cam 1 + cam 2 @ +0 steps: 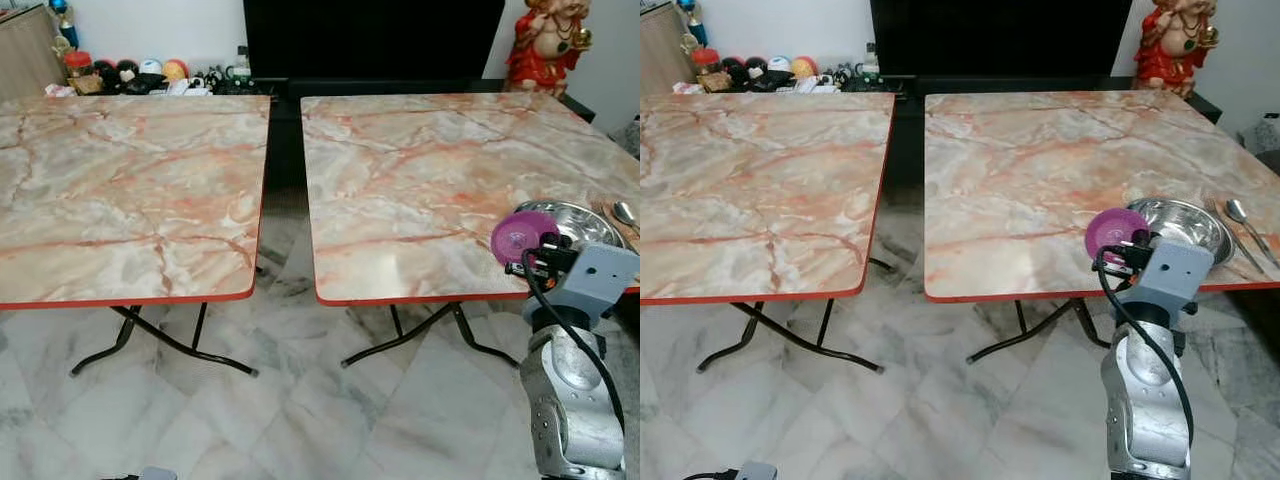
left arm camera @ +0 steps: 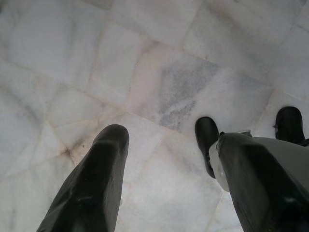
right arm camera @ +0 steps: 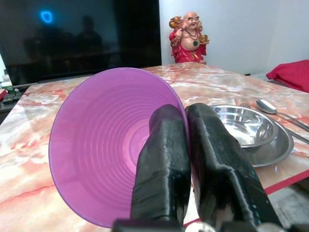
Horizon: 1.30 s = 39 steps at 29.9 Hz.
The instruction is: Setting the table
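a home's living and dining room — two folding marble-print tables (image 1: pixel 130 190) on a marble tile floor (image 1: pixel 300 400), a big dark television (image 1: pixel 370 38) at the far wall, a red laughing-buddha statue (image 1: pixel 545 45) far right (trinkets (image 1: pixel 140 75) far left).

Bowl (image 1: pixel 1178 226) on plate (image 3: pixel 273 149) at right table's (image 1: pixel 1040 170) near right corner, spoon (image 1: pixel 1243 220) and fork (image 1: pixel 1228 228) just right

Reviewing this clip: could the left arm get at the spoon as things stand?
Probably not. The left gripper hangs open over the floor, while the spoon lies at the right table's far right, beyond the bowl and the right gripper pinching the purple cup.
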{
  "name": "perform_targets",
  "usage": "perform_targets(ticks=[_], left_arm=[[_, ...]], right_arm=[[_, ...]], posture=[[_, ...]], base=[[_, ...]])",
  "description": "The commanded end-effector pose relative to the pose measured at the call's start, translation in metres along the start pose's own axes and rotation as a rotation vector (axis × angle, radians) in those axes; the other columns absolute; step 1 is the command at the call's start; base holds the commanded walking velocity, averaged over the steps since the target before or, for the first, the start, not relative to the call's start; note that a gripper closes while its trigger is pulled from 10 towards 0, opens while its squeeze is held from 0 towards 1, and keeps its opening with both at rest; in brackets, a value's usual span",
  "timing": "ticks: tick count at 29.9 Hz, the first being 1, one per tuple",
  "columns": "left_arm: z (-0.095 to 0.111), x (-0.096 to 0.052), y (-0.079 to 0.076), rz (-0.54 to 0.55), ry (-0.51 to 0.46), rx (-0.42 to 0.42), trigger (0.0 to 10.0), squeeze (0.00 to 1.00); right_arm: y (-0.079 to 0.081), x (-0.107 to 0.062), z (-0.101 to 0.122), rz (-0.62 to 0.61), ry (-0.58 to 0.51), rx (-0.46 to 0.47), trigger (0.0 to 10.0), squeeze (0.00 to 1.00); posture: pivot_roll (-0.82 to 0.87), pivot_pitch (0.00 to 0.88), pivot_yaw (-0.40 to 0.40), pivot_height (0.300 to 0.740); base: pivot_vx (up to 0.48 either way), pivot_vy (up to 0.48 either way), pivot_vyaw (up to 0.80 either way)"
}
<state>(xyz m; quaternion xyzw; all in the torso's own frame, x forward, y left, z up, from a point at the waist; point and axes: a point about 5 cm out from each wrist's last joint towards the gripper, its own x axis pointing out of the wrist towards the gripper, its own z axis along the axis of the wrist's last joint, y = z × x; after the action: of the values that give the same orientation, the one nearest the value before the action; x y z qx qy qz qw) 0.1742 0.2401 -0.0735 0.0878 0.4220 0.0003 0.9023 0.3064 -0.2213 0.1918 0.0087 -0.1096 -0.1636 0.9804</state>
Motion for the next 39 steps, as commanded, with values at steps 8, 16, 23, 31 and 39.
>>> perform_targets(ticks=[8,16,23,31,39], left_arm=[[-0.003,-0.0005,-0.0025,-0.006,0.006,-0.016,10.0,0.0],[-0.0035,-0.0008,-0.0023,-0.006,0.007,-0.018,10.0,0.0],[-0.0033,-0.0007,-0.0022,-0.005,0.006,-0.019,10.0,0.0],[-0.0024,-0.0004,-0.0028,-0.008,0.002,-0.021,10.0,0.0],[-0.0025,-0.0004,-0.0035,-0.006,0.002,-0.019,10.0,0.0]], right_arm=[[0.0002,0.0026,0.0026,-0.012,-0.003,0.004,10.0,0.0],[0.0014,0.0023,0.001,-0.013,0.007,0.013,10.0,0.0],[0.002,0.0025,0.0012,-0.011,0.007,0.013,10.0,0.0],[0.0035,0.0029,0.0016,-0.009,0.005,0.017,10.0,0.0],[0.0053,0.003,0.0015,-0.005,0.007,0.019,10.0,0.0]], posture=[[-0.05,0.113,-0.017,0.74],[-0.04,0.115,-0.019,0.74],[-0.04,0.115,-0.019,0.74],[-0.04,0.112,-0.02,0.74],[-0.04,0.114,-0.021,0.74]], base=[[0.298,0.0,0.0],[0.355,0.0,0.0],[0.357,0.0,0.0],[0.363,0.0,0.0],[0.271,0.0,0.0]])
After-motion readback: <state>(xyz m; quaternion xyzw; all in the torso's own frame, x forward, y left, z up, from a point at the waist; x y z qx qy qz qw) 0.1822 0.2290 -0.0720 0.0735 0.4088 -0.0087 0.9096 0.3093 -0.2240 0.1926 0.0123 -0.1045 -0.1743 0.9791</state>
